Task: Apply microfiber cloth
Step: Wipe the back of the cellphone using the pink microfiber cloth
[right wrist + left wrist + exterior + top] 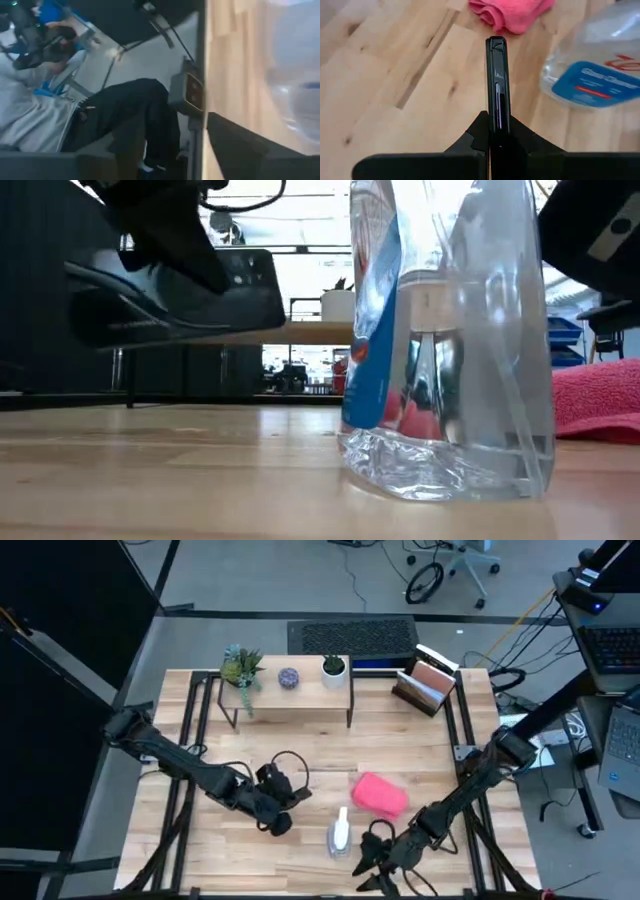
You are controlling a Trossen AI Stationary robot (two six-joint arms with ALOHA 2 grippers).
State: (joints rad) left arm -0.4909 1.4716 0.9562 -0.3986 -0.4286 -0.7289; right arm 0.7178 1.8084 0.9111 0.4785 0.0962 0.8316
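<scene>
The microfiber cloth (379,794) lies bunched and untouched on the table, just beyond the spray bottle (340,832), so I judge the wiping not yet begun. Left of the bottle, the left gripper (496,142) pinches a smartphone (497,82) edge-up, apparently ready. The right gripper (375,865) hovers just right of the bottle, its fingers spread and empty.

One microfiber cloth (379,794) is lying on the table (320,755), one spray bottle (340,832) is standing near it, and one smartphone (497,85) is showing edge-on. Three small potted plants (287,671) (one purple) are sitting on one low shelf (293,701). Two arms are reaching in.
</scene>
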